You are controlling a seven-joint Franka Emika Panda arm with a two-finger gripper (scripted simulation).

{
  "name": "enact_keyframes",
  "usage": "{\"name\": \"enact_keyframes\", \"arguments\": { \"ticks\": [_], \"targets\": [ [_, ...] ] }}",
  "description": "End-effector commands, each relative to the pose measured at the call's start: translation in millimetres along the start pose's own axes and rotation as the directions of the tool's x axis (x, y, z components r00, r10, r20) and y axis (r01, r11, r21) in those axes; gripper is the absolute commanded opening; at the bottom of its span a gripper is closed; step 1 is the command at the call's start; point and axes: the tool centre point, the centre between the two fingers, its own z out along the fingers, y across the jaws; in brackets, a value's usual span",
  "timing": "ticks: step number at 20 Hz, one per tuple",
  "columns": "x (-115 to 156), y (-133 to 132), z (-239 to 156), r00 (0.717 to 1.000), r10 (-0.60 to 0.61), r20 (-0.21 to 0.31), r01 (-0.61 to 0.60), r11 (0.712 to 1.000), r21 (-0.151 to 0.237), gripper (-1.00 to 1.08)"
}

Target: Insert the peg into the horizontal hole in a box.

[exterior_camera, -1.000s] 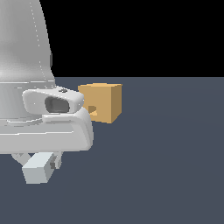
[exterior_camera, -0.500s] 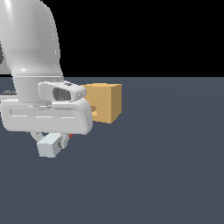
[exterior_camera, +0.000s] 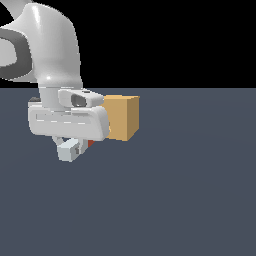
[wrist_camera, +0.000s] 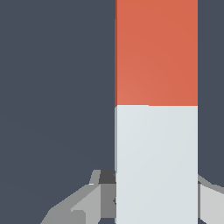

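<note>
The peg [wrist_camera: 156,109] fills much of the wrist view as a long square bar, orange-red over its far part and pale grey over the near part, the colour changing along a straight line across it. Its pale part runs down between the grey fingers [wrist_camera: 76,208] of the end effector [wrist_camera: 153,205], which sit against it on both sides, so the end effector is closed on the peg and holds it. Behind the bar in that view there is only the dark blue-grey tabletop [wrist_camera: 52,87]. In the exterior view the peg [exterior_camera: 90,144] shows as a pale block between the fingers and a small orange-red patch behind them, just beside the lower near corner of the box [exterior_camera: 121,117]; the pale blocky shape below the arm's wide white wrist housing is the peg's pale end, and the fingers can be told apart on either side of it. The box is a plain tan cube standing on the tabletop [exterior_camera: 190,190], at the exterior view's right of the arm, with the wrist housing overlapping its left edge. The face of the box turned towards the arm is mostly covered, and the hole cannot be seen in either view, so I cannot tell whether the peg's tip has reached it.
</note>
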Motion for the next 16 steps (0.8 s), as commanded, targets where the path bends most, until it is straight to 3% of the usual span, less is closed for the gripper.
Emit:
{"name": "enact_keyframes", "arguments": {
  "ticks": [1, 9, 16],
  "targets": [
    [12.6, -0.9, -1.9, 0.999, 0.033, 0.0, -0.033, 0.999, -0.002, -1.0],
    [39.8, -1.4, -4.5, 0.995, 0.1, 0.0, -0.1, 0.995, -0.002, -1.0],
    [48.3, -0.2, -5.3, 0.993, 0.122, 0.0, -0.122, 0.993, -0.002, -1.0]
  ]
}}
